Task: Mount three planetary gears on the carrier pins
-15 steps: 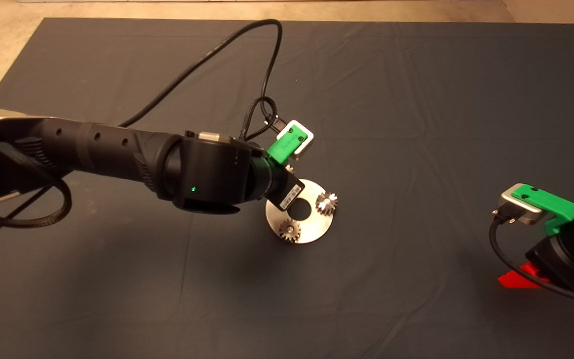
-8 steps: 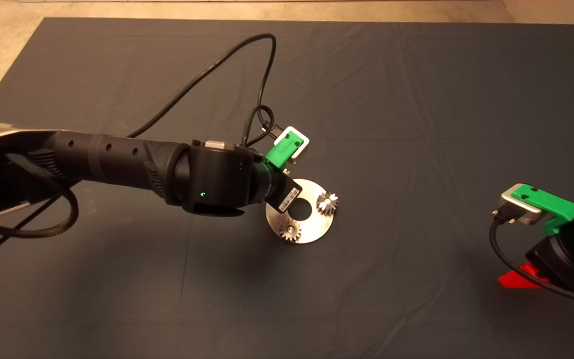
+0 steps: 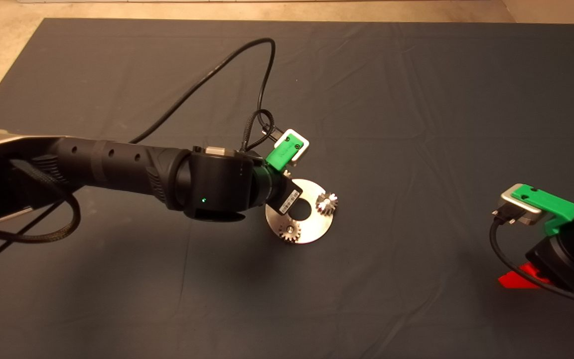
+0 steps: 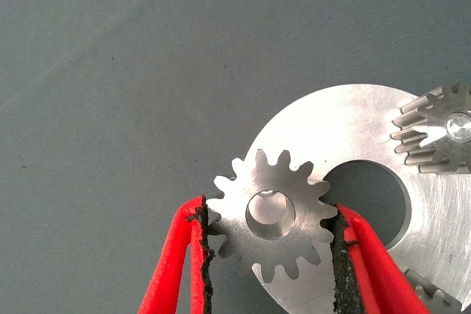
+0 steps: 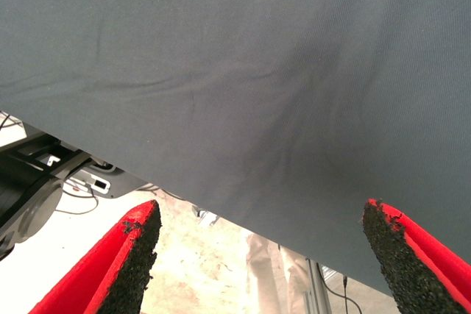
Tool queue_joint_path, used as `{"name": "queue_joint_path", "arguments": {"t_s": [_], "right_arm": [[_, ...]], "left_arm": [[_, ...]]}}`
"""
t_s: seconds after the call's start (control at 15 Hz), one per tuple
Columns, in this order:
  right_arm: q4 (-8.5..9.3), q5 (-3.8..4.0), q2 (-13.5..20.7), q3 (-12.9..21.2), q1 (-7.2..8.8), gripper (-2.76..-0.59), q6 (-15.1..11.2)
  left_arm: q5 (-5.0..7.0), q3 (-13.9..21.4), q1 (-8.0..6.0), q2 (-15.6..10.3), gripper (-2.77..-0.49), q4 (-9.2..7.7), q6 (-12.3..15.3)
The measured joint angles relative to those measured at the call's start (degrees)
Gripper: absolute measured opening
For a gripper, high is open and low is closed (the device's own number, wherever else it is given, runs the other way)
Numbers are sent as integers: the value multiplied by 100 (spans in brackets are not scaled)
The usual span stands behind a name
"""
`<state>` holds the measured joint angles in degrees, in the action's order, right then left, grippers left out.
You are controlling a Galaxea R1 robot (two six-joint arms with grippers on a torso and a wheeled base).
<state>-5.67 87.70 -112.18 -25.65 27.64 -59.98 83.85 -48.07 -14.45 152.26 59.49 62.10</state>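
Note:
The shiny round disc with a large centre hole lies mid-mat. Two planetary gears sit on its pins, one on the right and one at the front. My left wrist covers the disc's left part, hiding the gripper in the head view. In the left wrist view my left gripper is shut on the third gear, held flat over the disc's rim. A silvery glint shows in its bore; I cannot tell if it is on a pin. A seated gear shows its pin top.
My right gripper is open and parked at the mat's lower right edge, looking past the mat at the floor. The left arm's black cable loops over the mat behind the disc.
My left wrist has shifted slightly forward and down toward the disc with the gear in it. The two seated gears, the disc and the right arm have not moved.

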Motion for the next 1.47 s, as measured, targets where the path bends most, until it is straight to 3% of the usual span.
{"name": "queue_joint_path", "arguments": {"t_s": [1.0,1.2,1.47], "right_arm": [[9,1,82,10,108,-133,9],[20,0,94,16,172,-133,11],[83,0,138,32,276,-133,11]], "left_arm": [[-28,-35,72,13,-250,156,0],[-35,-35,249,64,-250,268,2],[-46,-35,268,74,-250,292,2]]}}
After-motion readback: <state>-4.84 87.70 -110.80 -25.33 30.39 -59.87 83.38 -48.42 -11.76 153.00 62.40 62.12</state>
